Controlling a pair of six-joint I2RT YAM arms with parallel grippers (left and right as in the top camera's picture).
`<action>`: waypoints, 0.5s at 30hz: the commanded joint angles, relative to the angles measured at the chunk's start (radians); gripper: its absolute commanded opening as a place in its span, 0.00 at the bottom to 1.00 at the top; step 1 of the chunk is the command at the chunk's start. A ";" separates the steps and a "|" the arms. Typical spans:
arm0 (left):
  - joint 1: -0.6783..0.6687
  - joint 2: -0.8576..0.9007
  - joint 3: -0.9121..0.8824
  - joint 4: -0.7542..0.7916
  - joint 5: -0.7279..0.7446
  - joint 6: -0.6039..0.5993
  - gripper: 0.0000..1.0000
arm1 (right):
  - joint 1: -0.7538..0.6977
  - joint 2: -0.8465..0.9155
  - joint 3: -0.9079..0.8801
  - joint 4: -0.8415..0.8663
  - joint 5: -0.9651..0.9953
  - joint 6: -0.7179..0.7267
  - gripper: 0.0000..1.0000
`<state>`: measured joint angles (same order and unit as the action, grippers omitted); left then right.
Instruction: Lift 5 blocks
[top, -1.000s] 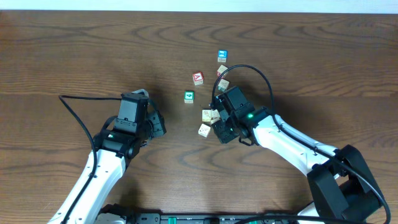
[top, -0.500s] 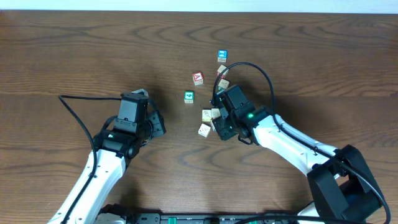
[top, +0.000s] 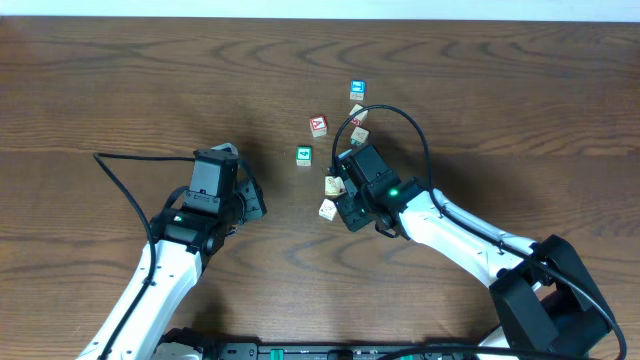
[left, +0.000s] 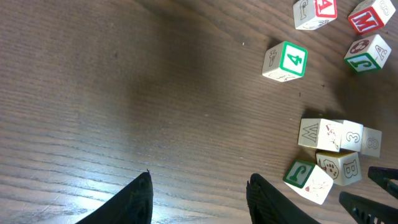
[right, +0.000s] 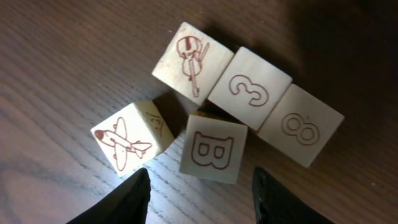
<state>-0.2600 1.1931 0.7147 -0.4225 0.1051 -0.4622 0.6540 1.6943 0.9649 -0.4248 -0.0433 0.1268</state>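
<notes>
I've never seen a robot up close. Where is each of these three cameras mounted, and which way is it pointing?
Overhead: fixed above the table, looking straight down; both the left arm and the right arm show.
Left wrist: rides on the left arm, looking down past its own dark fingers at bare wood, with the cream blocks off to the right of the picture.
Right wrist: rides on the right arm, looking down past its fingers onto that cluster, close up.
Shared: both wrist views show the B block and the 3 block.
</notes>
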 joint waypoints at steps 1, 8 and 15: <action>-0.003 -0.005 0.001 -0.008 -0.013 0.020 0.50 | 0.008 0.008 0.008 0.004 0.045 0.018 0.50; -0.003 -0.005 0.001 -0.008 -0.013 0.020 0.50 | 0.009 0.011 0.007 0.018 0.047 0.018 0.47; -0.003 -0.005 0.001 -0.008 -0.013 0.020 0.50 | 0.009 0.063 0.008 0.040 0.046 0.027 0.43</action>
<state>-0.2600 1.1931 0.7147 -0.4240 0.1047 -0.4622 0.6540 1.7164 0.9649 -0.3862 -0.0071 0.1341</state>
